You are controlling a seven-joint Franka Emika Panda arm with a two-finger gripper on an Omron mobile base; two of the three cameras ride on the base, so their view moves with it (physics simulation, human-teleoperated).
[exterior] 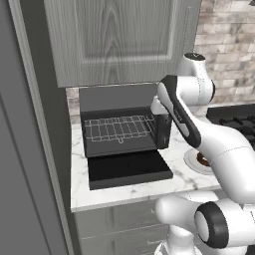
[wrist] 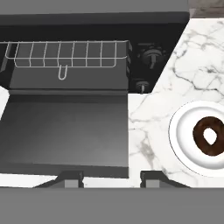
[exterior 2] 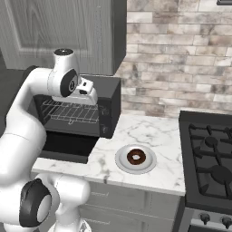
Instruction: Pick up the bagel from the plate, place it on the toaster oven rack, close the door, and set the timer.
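Observation:
The dark-brown bagel [wrist: 209, 136] lies on the light-grey plate [wrist: 181, 148], on the marble counter right of the black toaster oven. From the right base, the bagel [exterior 2: 136, 157] sits mid-plate [exterior 2: 121, 160]; my arm hides part of the plate [exterior: 191, 160] in the left base view. The door [wrist: 65, 131] [exterior: 129, 169] lies open and flat. The wire toaster oven rack [wrist: 65, 54] [exterior: 117, 128] [exterior 2: 70, 112] is inside the oven. My gripper [wrist: 111, 177] is open and empty, high above the door's right front corner, left of the plate.
Two control knobs [wrist: 151, 55] sit on the oven's right panel. A black gas stove [exterior 2: 208, 158] stands right of the plate. A grey wall cabinet [exterior: 119, 35] hangs over the oven, and a tall grey panel [exterior: 30, 149] borders the counter's left.

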